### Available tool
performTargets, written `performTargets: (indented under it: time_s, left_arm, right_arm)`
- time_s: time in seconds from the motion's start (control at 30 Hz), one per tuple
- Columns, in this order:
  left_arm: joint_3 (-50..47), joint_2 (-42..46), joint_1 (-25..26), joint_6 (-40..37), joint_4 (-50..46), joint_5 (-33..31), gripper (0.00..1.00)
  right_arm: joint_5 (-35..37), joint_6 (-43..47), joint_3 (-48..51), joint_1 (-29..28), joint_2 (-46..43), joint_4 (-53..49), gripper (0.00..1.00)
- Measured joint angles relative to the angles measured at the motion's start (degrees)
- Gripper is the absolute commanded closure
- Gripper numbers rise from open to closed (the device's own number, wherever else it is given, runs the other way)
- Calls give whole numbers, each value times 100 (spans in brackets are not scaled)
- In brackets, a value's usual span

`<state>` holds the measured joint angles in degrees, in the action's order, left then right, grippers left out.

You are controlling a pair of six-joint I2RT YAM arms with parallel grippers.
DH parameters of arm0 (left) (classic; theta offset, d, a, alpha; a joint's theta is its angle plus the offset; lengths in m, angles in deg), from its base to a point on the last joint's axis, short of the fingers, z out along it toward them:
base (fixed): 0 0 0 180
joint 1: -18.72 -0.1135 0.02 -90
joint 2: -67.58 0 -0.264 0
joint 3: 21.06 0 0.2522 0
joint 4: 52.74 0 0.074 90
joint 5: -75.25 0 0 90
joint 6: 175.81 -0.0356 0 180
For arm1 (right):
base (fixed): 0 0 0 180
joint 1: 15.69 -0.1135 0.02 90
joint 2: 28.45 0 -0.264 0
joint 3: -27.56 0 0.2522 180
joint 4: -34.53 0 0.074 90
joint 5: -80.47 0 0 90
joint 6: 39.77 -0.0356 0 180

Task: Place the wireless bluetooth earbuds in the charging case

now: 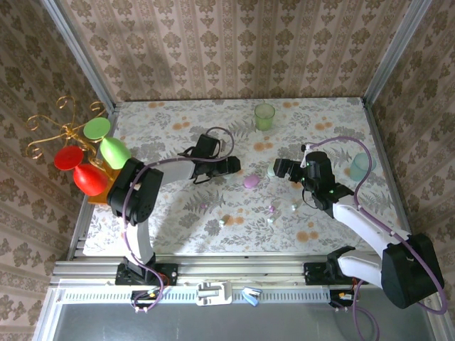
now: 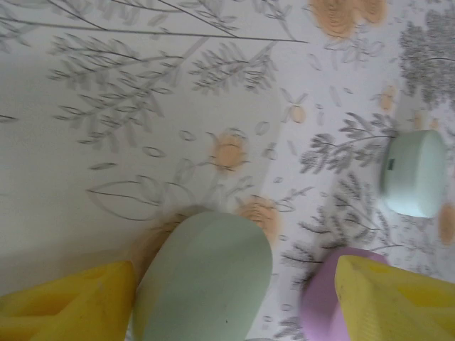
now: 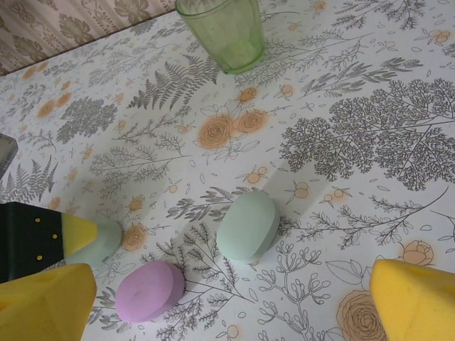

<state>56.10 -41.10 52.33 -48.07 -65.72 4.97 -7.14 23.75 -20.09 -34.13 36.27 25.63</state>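
Observation:
Three pebble-shaped charging cases lie shut near the table's middle. My left gripper (image 2: 234, 284) straddles a mint case (image 2: 206, 280). The left yellow finger (image 2: 71, 305) is against the case, and a gap remains at the right finger (image 2: 398, 298), which stands over a purple case (image 2: 320, 302). A second mint case (image 2: 416, 174) lies farther off. From above, the left gripper (image 1: 231, 165) is beside the purple case (image 1: 250, 182). My right gripper (image 3: 227, 312) hangs open above the purple case (image 3: 149, 290) and the mint case (image 3: 247, 227). Several tiny earbuds (image 1: 270, 209) are scattered nearer the arms.
A green glass (image 1: 264, 116) stands at the back of the table and also shows in the right wrist view (image 3: 222, 32). A pale blue cup (image 1: 360, 165) sits at the right edge. A gold stand with red and green goblets (image 1: 92, 153) is at the left.

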Motion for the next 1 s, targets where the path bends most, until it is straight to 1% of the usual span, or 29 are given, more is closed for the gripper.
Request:
performTargets:
  time_s: [0.17,0.33,0.4,0.5,0.57,0.7,0.87,1.0]
  left_arm:
    - [-44,0,245,516,308,240,25]
    - [-319,55,393,852,544,280,24]
    - [-514,197,361,903,546,186,23]
    - [-796,603,140,894,437,-101,22]
    - [-942,953,-85,833,369,-337,21]
    - [-1178,1779,-472,551,173,-866,20]
    - [-1217,2559,-503,195,-105,-1410,20]
    - [-1327,2949,-516,44,-273,-1681,19]
  right_arm:
    - [4,-63,0,-15,4,0,0]
    - [17,-74,0,-72,81,2,0]
    - [26,-72,-11,-179,173,-11,0]
    - [107,-68,-181,-466,437,-162,0]
    - [214,-55,-369,-680,647,-284,3]
    - [533,-37,-997,-1191,1266,-573,10]
    - [1047,-39,-2050,-1799,2402,-1032,14]
    - [1290,-55,-2802,-2087,3272,-1394,19]
